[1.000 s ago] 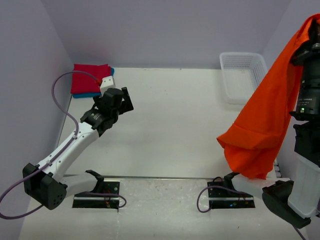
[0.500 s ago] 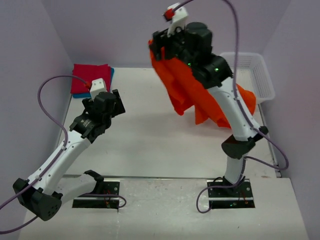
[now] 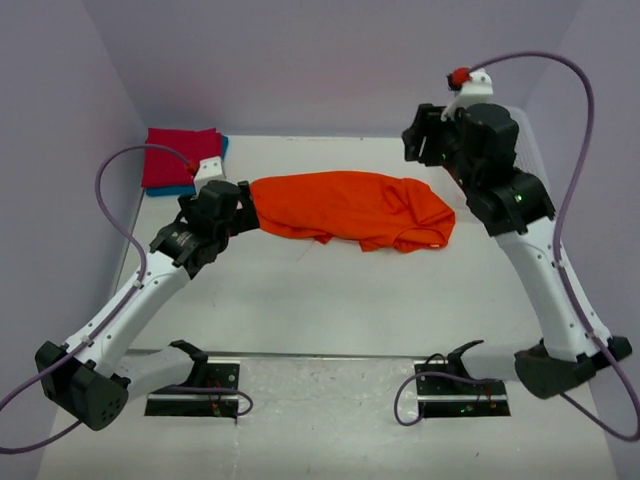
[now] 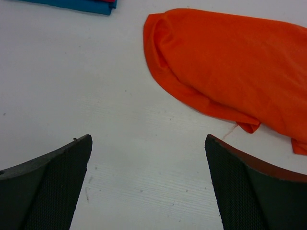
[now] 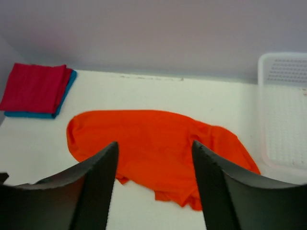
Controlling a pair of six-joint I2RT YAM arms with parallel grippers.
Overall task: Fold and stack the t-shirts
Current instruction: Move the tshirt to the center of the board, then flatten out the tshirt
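An orange t-shirt [image 3: 345, 208] lies crumpled and stretched out across the middle of the table, also seen in the left wrist view [image 4: 230, 62] and the right wrist view [image 5: 153, 139]. A crimson t-shirt [image 3: 180, 158] sits folded on a folded blue t-shirt [image 3: 190, 189] at the back left corner. My left gripper [image 3: 247, 200] hovers well above the table at the orange shirt's left end, open, with only bare table between its fingers [image 4: 148, 158]. My right gripper [image 3: 415, 135] is raised above the shirt's right end, open and holding nothing [image 5: 154, 158].
A white mesh basket [image 5: 285, 110] stands at the back right, mostly hidden behind the right arm in the top view. Lilac walls close in the table on the left, back and right. Both arm bases sit at the near edge.
The orange shirt, hanging from my right gripper before, now lies on the table. The right gripper has let go and pulled back to the right. My left gripper has barely moved.
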